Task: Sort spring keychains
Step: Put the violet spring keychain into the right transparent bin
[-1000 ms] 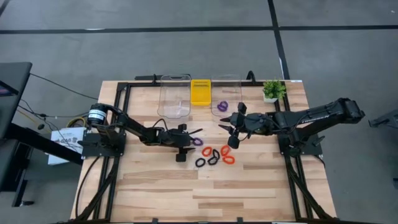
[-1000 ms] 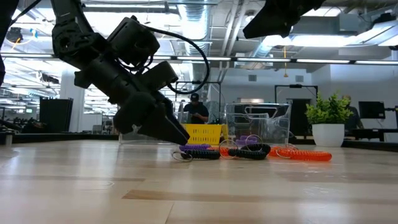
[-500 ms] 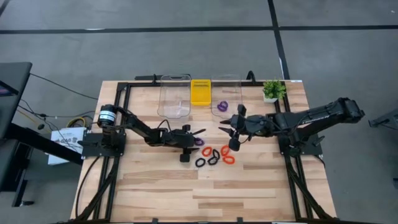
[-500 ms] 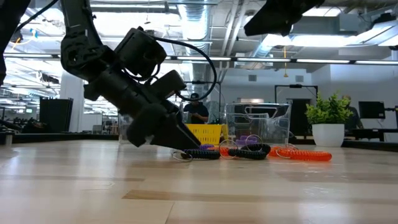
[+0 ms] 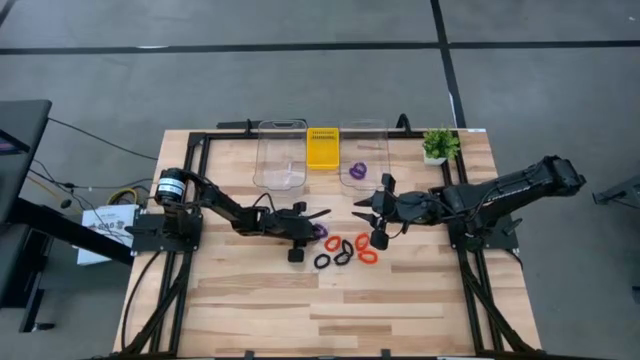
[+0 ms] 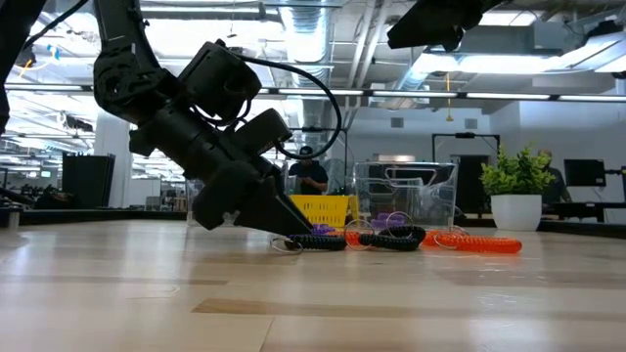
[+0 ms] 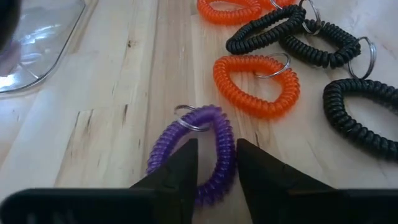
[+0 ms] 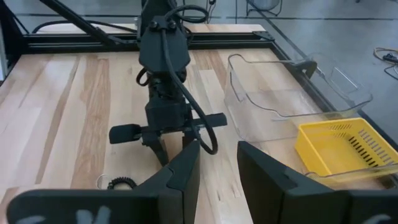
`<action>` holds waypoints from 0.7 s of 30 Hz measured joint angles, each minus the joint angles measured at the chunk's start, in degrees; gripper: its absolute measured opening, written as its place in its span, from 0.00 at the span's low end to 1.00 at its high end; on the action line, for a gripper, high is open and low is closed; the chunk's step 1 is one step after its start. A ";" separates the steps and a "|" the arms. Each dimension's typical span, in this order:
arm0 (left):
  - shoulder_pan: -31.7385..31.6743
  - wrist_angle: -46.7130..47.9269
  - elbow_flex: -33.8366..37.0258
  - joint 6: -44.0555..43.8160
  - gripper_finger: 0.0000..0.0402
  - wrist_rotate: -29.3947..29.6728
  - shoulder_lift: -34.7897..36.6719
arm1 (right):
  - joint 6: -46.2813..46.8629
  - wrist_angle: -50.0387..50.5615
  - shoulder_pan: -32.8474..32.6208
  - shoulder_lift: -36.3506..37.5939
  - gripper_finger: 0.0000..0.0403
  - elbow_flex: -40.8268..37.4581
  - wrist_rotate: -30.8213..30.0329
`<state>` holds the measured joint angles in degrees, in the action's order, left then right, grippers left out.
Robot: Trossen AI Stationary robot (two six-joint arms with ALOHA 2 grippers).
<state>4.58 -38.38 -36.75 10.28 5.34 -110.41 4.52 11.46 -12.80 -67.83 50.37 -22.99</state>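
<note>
Centre frame, the left tool point(image 7: 214, 163) straddles a purple spring keychain point(image 7: 198, 149), fingers spread on the tabletop point(image 5: 400, 300). Right tool point(image 5: 377, 214) hovers nearby, fingers also apart.

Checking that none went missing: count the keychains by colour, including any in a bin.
Purple keychains: 3 (two are in a bin)
Orange keychains: 3
Black keychains: 3
Total: 9

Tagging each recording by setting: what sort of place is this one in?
Probably a robotics lab in an open-plan office or workshop. The wooden table carries two arms on a black frame; the low view shows exposed ceiling ducts, desks with monitors and a seated person.
</note>
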 joint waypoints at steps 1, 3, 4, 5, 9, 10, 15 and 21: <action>0.00 0.05 0.00 0.01 0.24 -0.09 0.00 | 0.01 0.00 0.02 0.00 0.24 0.00 -0.07; -0.01 0.26 0.02 0.04 0.22 -0.72 -0.01 | 0.04 0.00 0.04 0.00 0.24 0.00 -0.10; -0.05 0.27 0.02 0.07 0.20 -0.89 -0.02 | 0.04 0.00 0.04 0.00 0.24 0.00 -0.10; -0.07 0.28 0.02 0.07 0.19 -0.89 -0.05 | 0.04 0.00 0.02 0.00 0.24 0.00 -0.10; -0.07 0.32 0.04 0.07 0.14 -0.98 -0.08 | 0.06 0.00 0.02 0.00 0.24 0.00 -0.10; -0.07 0.32 0.06 0.07 0.12 -1.00 -0.09 | 0.06 0.00 0.02 0.00 0.24 0.00 -0.10; -0.07 0.30 0.09 0.37 0.09 -1.07 -0.07 | 0.64 0.00 0.02 0.00 0.24 0.00 -0.08; -0.07 0.51 0.16 0.37 0.10 -1.07 0.50 | 0.89 -0.51 0.02 -1.50 0.24 -0.08 -0.01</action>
<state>4.51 -37.87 -36.59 10.66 4.27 -109.91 5.41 10.96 -12.78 -69.33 50.29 -23.00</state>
